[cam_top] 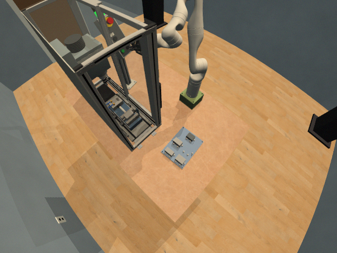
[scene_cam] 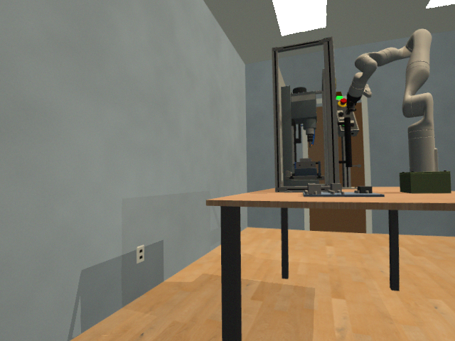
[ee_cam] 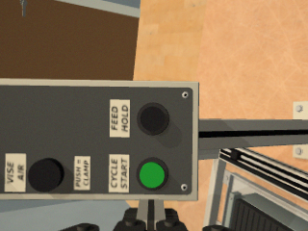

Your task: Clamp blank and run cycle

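My gripper (cam_top: 131, 48) (scene_cam: 350, 111) (ee_cam: 150, 206) is shut and empty at the control column. In the wrist view its tips are just below the green CYCLE START button (ee_cam: 152, 174); contact cannot be told. The black VISE AIR knob (ee_cam: 45, 174) is at the left; its depth is unclear. The dark setting master (cam_top: 190, 136) (scene_cam: 365, 190) and three lighter blanks (cam_top: 177, 142) (cam_top: 169, 152) (cam_top: 180, 159) sit on the blue plate (cam_top: 197, 144). The vise (cam_top: 128, 114) (scene_cam: 305, 171) is inside the guard; its jaw contents and the bars are too small to tell. The door's position is unclear.
The guard's frame (cam_top: 152, 76) (scene_cam: 330, 110) stands beside the control column. A black upright bar (scene_cam: 348, 143) stands at its right. The black FEED HOLD button (ee_cam: 153, 118) is above CYCLE START in the wrist view. A green light (scene_cam: 338, 97) is lit; no lit amber lamp shows.
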{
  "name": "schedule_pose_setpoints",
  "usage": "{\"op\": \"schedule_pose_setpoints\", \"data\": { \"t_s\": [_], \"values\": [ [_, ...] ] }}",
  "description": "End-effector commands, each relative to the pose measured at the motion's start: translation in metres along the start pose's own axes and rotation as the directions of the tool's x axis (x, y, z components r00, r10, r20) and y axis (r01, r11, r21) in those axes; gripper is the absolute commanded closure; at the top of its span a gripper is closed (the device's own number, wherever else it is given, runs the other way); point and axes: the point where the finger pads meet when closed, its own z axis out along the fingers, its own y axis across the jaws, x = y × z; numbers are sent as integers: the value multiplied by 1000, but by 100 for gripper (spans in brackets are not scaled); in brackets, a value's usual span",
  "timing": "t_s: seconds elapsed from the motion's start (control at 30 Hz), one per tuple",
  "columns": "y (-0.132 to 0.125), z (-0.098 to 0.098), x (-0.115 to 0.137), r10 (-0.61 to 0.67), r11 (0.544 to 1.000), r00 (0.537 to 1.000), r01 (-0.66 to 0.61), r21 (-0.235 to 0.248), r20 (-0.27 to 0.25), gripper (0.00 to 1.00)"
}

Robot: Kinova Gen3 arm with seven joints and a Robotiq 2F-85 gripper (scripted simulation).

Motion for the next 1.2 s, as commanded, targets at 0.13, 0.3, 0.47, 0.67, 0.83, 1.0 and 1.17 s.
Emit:
{"op": "schedule_pose_setpoints", "data": {
  "t_s": [0.13,0.3,0.47,0.67,0.83,1.0,1.17],
  "values": [
    [0,-1,4,-3,1000,1000,3,-1,-10,90],
    [0,-1,4,-3,1000,1000,3,-1,-10,90],
    [-42,-25,-7,9,983,1000,-6,184,-12,90],
    [-52,-30,-9,11,973,1000,-8,229,-14,90],
    [-52,-30,-9,11,973,1000,-8,229,-14,90],
    [-82,-46,-15,18,939,1000,-11,344,-19,90],
    [-102,-58,-19,22,905,1000,-11,425,-21,90]
  ]
}}
